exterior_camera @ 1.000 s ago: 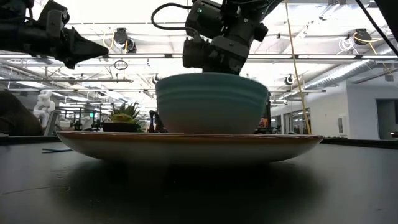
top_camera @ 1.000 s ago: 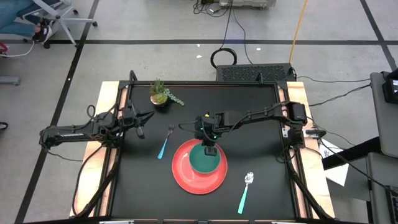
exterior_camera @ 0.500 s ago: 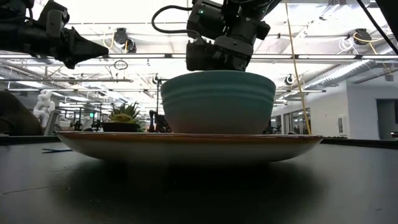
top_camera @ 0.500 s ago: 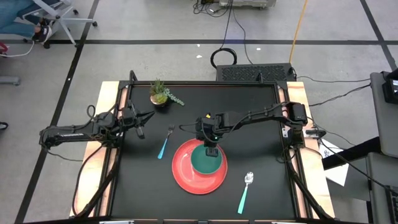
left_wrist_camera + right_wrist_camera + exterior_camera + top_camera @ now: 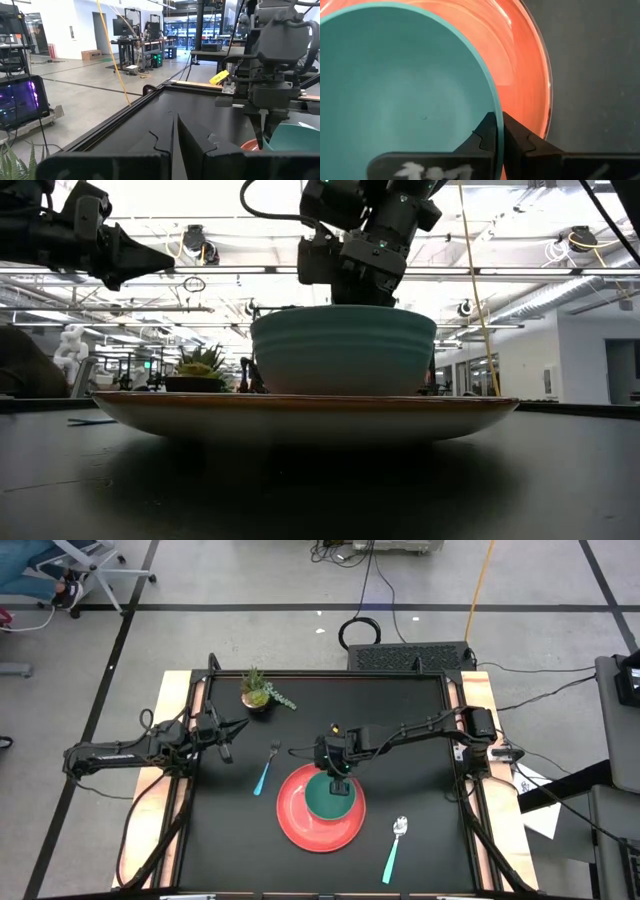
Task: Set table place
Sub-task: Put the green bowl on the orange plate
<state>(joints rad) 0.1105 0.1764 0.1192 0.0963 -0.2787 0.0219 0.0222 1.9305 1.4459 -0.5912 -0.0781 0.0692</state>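
Observation:
A teal bowl [image 5: 330, 802] stands on its base on a round red plate [image 5: 298, 825] at the table's middle; both also show in the low view, the bowl [image 5: 342, 350] on the plate [image 5: 300, 412]. My right gripper [image 5: 338, 780] stands over the bowl's far rim, shut on it. A fork [image 5: 265, 770] with a light-teal handle lies left of the plate, and a matching spoon [image 5: 394, 848] lies to its right. My left gripper [image 5: 228, 748] hovers shut and empty near the table's left edge, above the table [image 5: 165, 255]. My right gripper pinches the bowl's rim [image 5: 492, 102] on its far side, one finger inside the bowl and one outside. The fingers [image 5: 352, 295] come from above, pointing down. The bowl stands upright with its base on the red plate [image 5: 527, 75].
A small potted green plant [image 5: 258, 692] stands at the table's far left. Pale wooden strips [image 5: 176, 730] run along both short sides. Bare black tabletop lies in front of the plate and at the far right.
My right gripper has raised the bowl a little toward the table's right, then brought it back left and down. The bowl now stands lower and level on the plate.

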